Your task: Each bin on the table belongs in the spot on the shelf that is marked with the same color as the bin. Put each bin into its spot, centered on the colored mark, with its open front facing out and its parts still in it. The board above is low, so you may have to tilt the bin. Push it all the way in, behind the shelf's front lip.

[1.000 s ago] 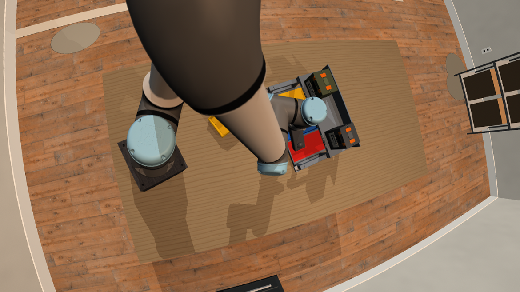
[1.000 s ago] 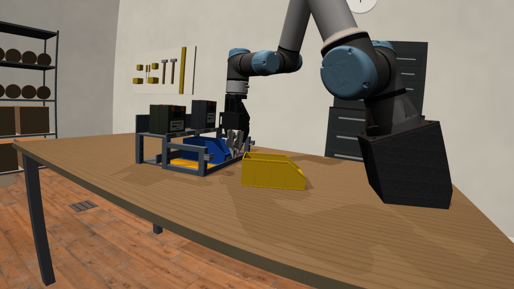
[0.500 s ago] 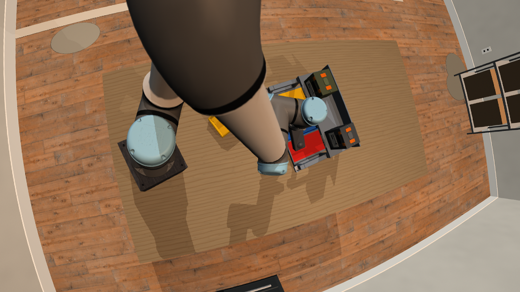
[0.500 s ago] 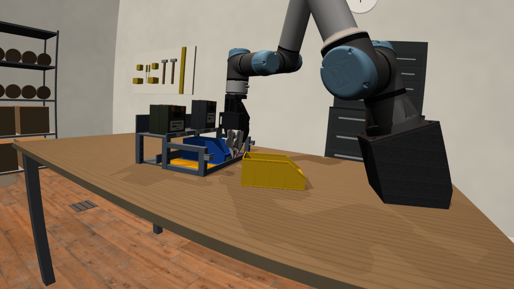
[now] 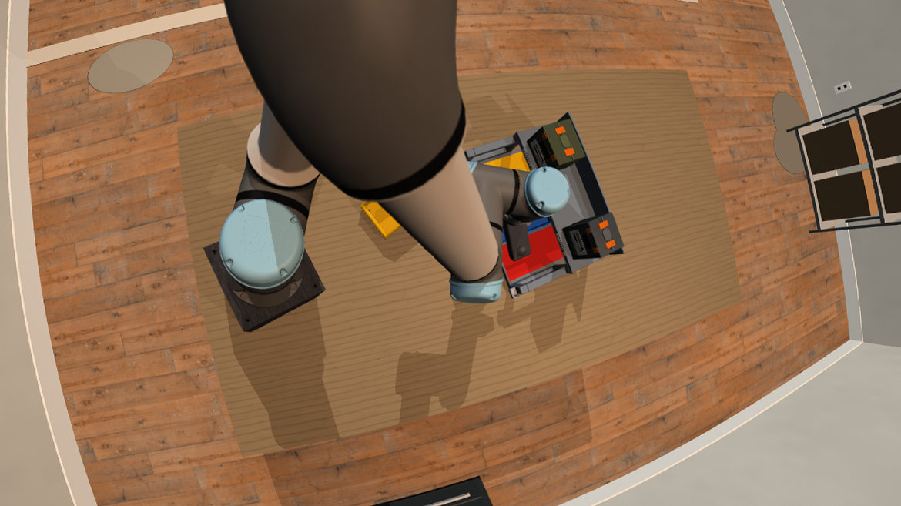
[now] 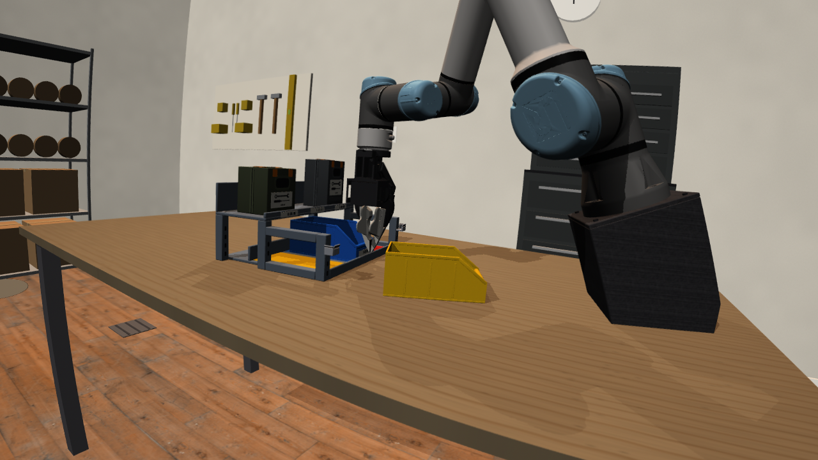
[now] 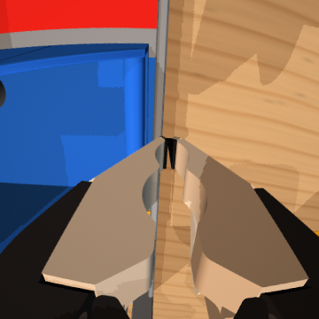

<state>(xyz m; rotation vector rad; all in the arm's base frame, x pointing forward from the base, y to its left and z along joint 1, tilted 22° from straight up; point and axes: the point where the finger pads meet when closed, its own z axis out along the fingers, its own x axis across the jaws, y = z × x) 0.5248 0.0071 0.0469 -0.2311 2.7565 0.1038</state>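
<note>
The blue bin [image 5: 534, 227] [image 6: 311, 237] [image 7: 89, 115] is sitting inside the metal shelf [image 5: 541, 277] [image 6: 293, 233] [image 7: 160, 89], between the flat red mark [image 5: 540, 250] [image 6: 377, 247] [image 7: 80, 15] and yellow mark [image 5: 507, 162] [image 6: 297, 260]. Its smooth walls are showing; its contents are staying unclear. The yellow bin [image 5: 381, 219] [image 6: 429, 277], ribbed and slope-fronted, is standing upright on the wood-grained counter [image 5: 643, 172] [image 6: 514, 343] [image 7: 248, 120] outside the shelf, its contents hiding from view. Boxy olive [image 5: 562, 141] [image 6: 266, 188] and gray cases [image 5: 594, 235] [image 6: 324, 181] are resting on the upper board. The claw [image 6: 370, 250] [image 7: 167, 140] is pointing down near the blue bin's front, its scalloped fingers closing together on nothing.
</note>
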